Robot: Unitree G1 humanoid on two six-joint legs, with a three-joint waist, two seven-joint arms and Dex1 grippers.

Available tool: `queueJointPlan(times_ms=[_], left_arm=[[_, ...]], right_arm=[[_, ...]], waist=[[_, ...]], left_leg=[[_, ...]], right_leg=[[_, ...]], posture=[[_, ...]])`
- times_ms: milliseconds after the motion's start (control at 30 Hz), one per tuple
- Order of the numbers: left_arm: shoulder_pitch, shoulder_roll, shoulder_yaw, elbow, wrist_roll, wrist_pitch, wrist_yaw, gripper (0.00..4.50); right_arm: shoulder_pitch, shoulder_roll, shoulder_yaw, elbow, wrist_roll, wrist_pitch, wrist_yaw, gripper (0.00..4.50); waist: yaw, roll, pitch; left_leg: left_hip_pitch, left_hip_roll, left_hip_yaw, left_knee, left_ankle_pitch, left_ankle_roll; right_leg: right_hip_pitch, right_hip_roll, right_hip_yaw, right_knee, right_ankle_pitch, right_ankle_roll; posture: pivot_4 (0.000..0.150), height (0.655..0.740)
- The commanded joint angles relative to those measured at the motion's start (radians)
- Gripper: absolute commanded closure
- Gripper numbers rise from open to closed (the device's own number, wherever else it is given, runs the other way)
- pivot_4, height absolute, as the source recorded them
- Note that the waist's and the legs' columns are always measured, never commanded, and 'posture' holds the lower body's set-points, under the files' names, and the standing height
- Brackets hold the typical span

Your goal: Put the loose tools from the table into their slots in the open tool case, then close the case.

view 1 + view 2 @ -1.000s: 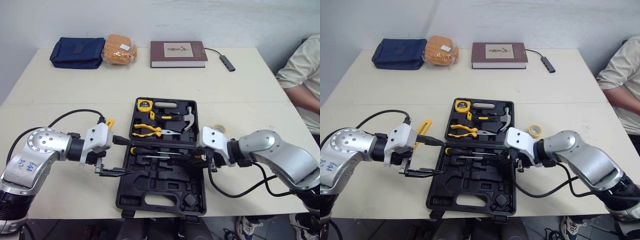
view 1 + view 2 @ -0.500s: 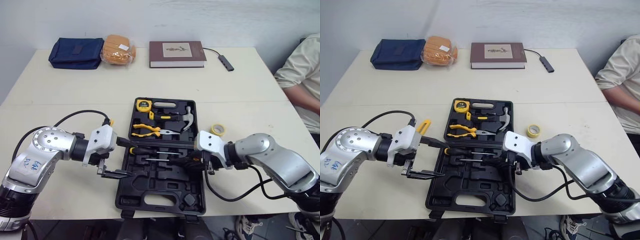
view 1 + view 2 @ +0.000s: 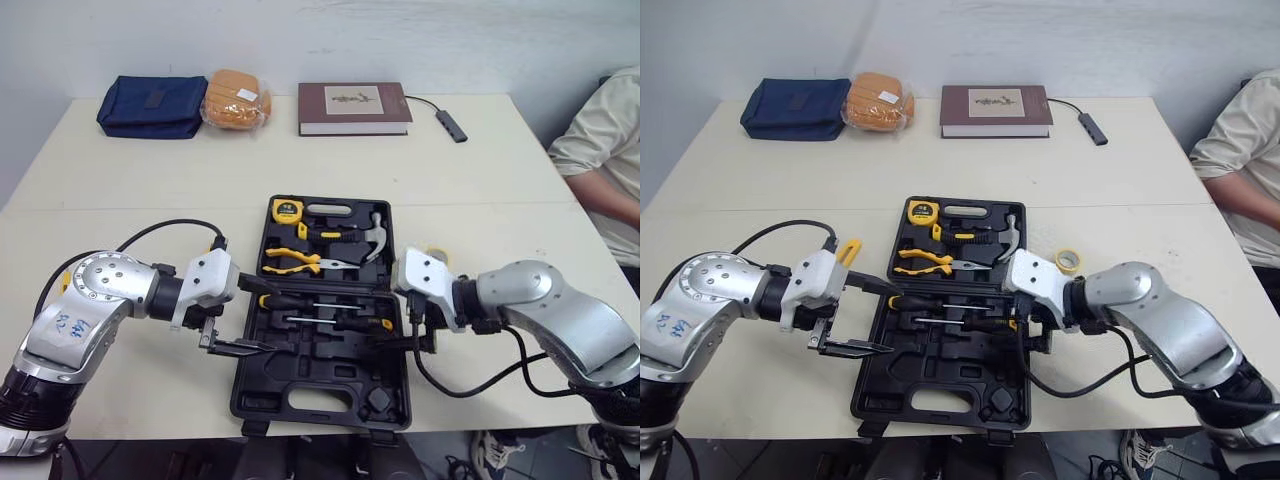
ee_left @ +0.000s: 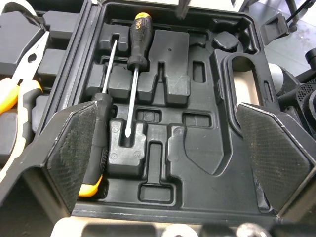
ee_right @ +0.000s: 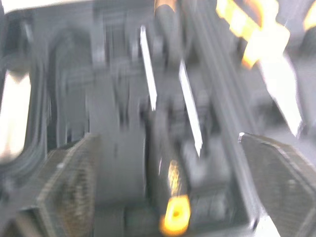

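Note:
The black tool case lies open mid-table. Its far half holds a yellow tape measure, pliers and a hammer. Two black-and-yellow screwdrivers lie in slots of the near half; the left wrist view shows them side by side. My right gripper is open at the case's right edge, just past the second screwdriver's handle. My left gripper is open and holds nothing at the case's left edge. A yellow tape roll and a yellow tool lie on the table.
At the back of the table sit a blue bag, an orange packet, a book and a small cabled hub. A person's sleeve is at the right edge.
My right gripper has opened and let go of the screwdriver, which now lies in its slot, and has stayed about where it was. The left gripper has edged closer to the case.

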Motion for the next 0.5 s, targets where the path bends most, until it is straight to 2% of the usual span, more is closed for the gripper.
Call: queueJointPlan(times_ms=[33,100,133,167,333,433,500], left_arm=[[-0.005,-0.009,0.007,-0.001,-0.012,-0.01,-0.008,0.0],[-0.005,-0.016,0.004,-0.001,-0.01,-0.011,-0.006,0.0],[-0.006,-0.021,0.001,-0.004,-0.008,-0.012,-0.004,0.0],[-0.007,-0.025,-0.003,-0.007,-0.007,-0.01,-0.001,0.0],[-0.018,-0.04,-0.014,-0.015,-0.002,-0.002,0.009,0.0],[-0.025,-0.044,-0.017,-0.013,-0.001,0.0,0.011,0.0],[-0.029,-0.045,-0.018,-0.011,0.0,0.0,0.012,0.0]], right_arm=[[0.076,0.106,-0.028,0.059,-0.002,-0.184,-0.002,0.05],[0.105,0.134,-0.025,0.098,-0.014,-0.259,0.027,0.05],[0.12,0.145,-0.019,0.123,-0.018,-0.298,0.048,0.53],[0.13,0.155,-0.015,0.145,-0.02,-0.326,0.063,0.74],[0.149,0.197,-0.009,0.215,-0.019,-0.354,0.074,3.2],[0.154,0.198,0.012,0.244,-0.044,-0.367,0.089,4.47],[0.153,0.198,0.028,0.265,-0.062,-0.369,0.097,4.47]], waist=[[0.0,-0.001,0.0],[0.001,-0.001,0.0],[0.002,-0.001,0.0],[0.003,-0.001,0.0],[0.001,-0.001,0.0],[0.0,-0.001,0.0],[0.0,-0.001,0.0]], left_leg=[[0.0,0.0,0.0,0.0,0.0,0.0],[0.0,0.0,0.0,0.0,0.0,0.0],[0.0,0.0,0.001,0.001,0.0,0.0],[0.0,0.0,0.0,0.002,0.0,0.001],[0.0,0.0,0.0,0.002,0.0,0.001],[0.0,0.0,0.0,0.002,0.0,0.001],[0.0,0.0,0.0,0.002,0.0,0.001]], right_leg=[[0.001,0.0,-0.001,0.001,0.0,0.0],[0.001,0.0,0.0,0.002,0.0,0.0],[0.001,0.0,0.0,0.002,0.0,0.001],[0.001,0.0,0.0,0.003,0.0,0.001],[0.001,0.0,0.0,0.003,0.001,0.001],[0.001,0.0,0.0,0.003,0.001,0.001],[0.001,0.0,0.0,0.003,0.001,0.001]], posture=[[0.15,0.74],[0.15,0.74],[0.15,0.74],[0.15,0.74],[0.15,0.74],[0.15,0.74],[0.15,0.74]])
